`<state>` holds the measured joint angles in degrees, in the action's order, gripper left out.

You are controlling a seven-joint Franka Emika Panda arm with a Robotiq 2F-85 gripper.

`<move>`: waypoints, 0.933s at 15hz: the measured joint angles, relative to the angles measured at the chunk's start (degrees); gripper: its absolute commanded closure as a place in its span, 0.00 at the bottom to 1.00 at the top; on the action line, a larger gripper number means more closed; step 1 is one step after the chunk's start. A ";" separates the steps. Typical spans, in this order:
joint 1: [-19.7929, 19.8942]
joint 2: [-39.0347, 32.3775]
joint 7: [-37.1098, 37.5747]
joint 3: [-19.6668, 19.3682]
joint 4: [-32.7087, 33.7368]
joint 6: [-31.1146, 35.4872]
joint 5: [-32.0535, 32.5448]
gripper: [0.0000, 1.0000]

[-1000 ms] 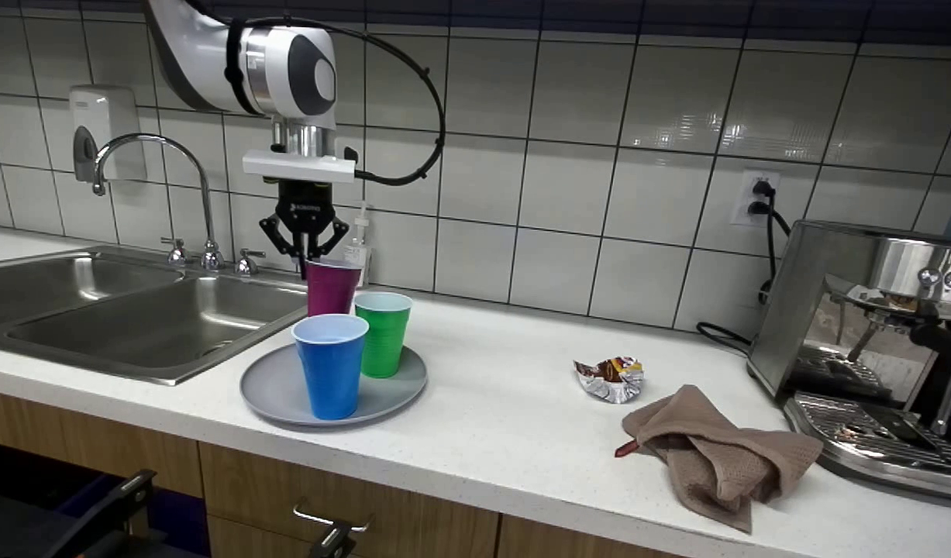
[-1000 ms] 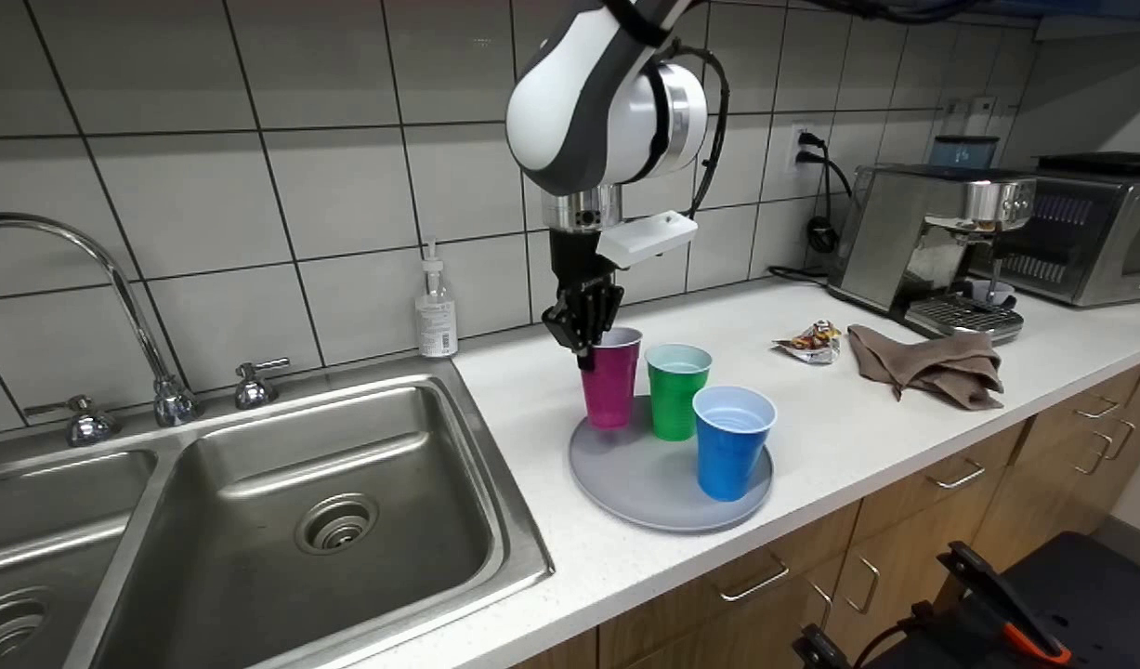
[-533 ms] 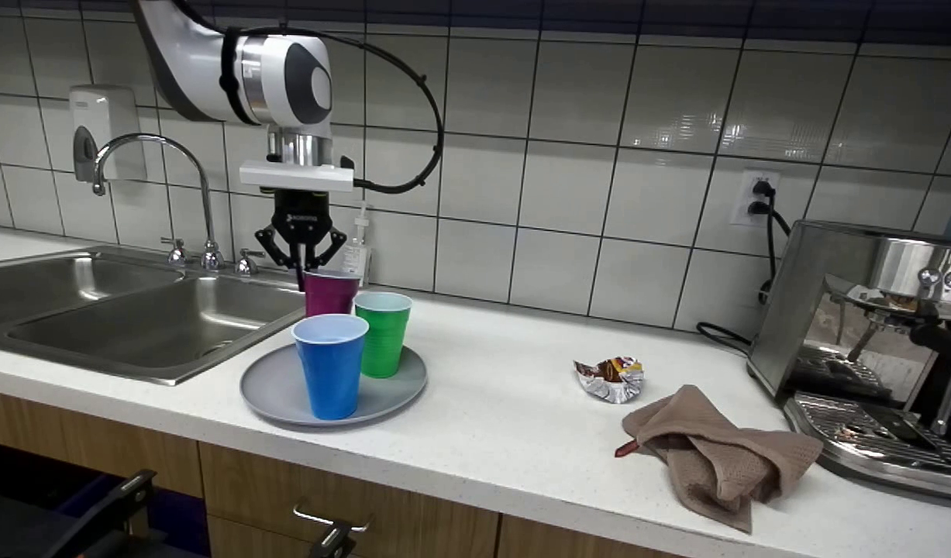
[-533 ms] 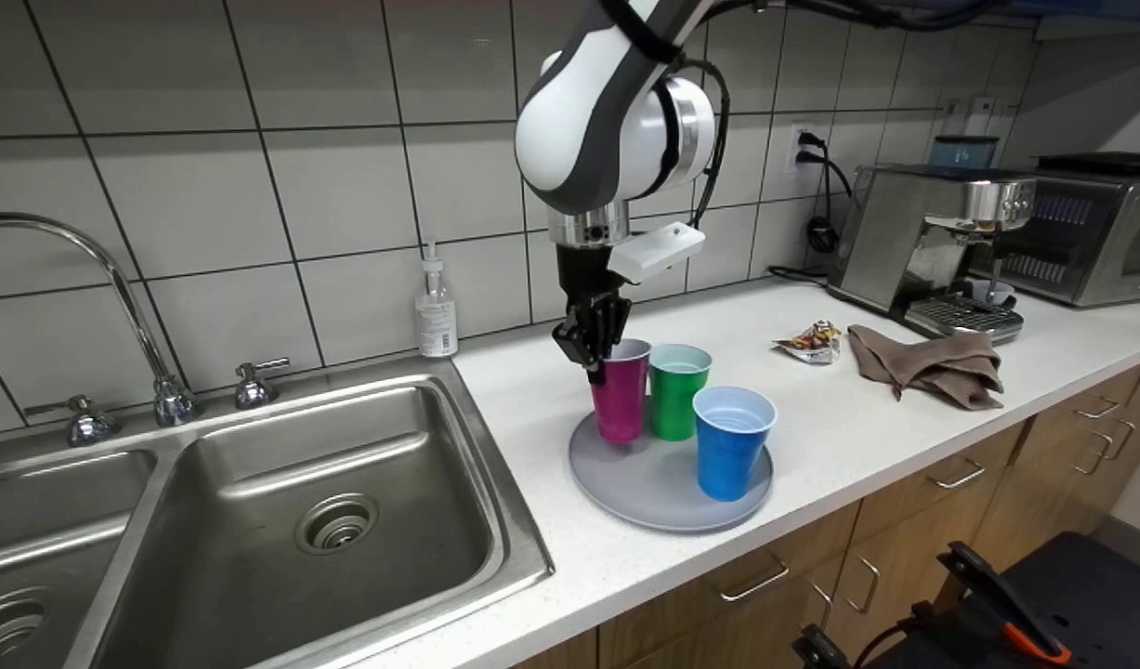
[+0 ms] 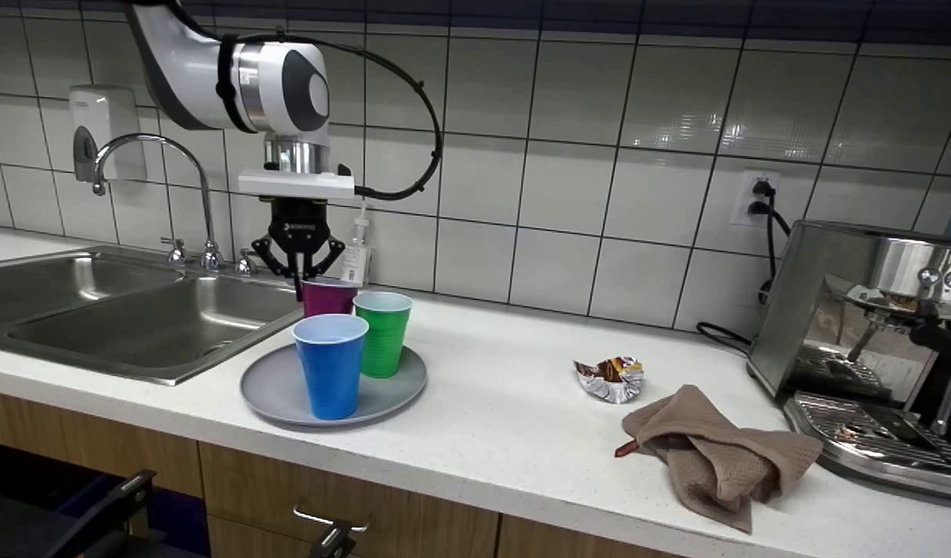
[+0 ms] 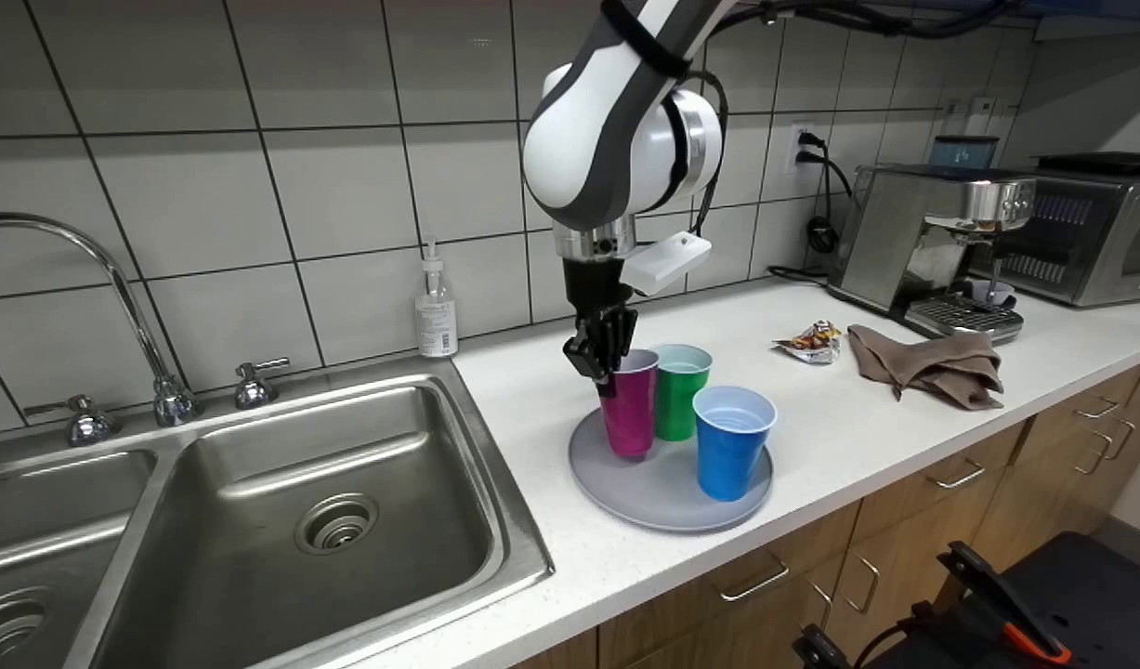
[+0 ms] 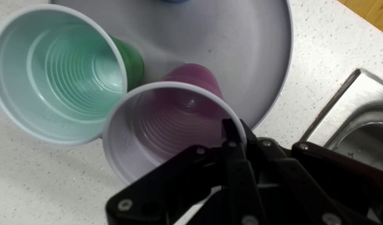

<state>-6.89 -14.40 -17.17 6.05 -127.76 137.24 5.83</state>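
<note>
As the wrist view shows, the gripper (image 7: 238,127) is clenched on the wall of the pink cup (image 7: 172,125), with the rim pinched between its fingers (image 7: 239,178). The green cup (image 7: 63,81) stands just beside the held cup, on the side of the gripper away from the sink (image 7: 350,100). Whether the two rims touch cannot be determined.

In an exterior view, the gripper and pink cup are lower than one second ago. The blue cup (image 5: 332,372) stands nearer the camera than the gripper; neither it nor the green cup has shifted. The bottle (image 5: 356,262) stands behind the gripper.

In an exterior view, the pink cup's base now appears well inside the edge of the plate (image 6: 662,514), below the gripper; one second ago it appeared near that edge. This indicates that lowering over the plate is well advanced. Contact between base and plate cannot be confirmed. The wrapper (image 6: 816,344) and towel (image 6: 932,367) lie well apart from the gripper.
</note>
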 measured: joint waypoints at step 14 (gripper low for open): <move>0.00 1.13 -4.25 1.01 -3.38 0.64 0.65 0.99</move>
<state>-6.89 -13.27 -21.41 7.07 -131.14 137.88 6.49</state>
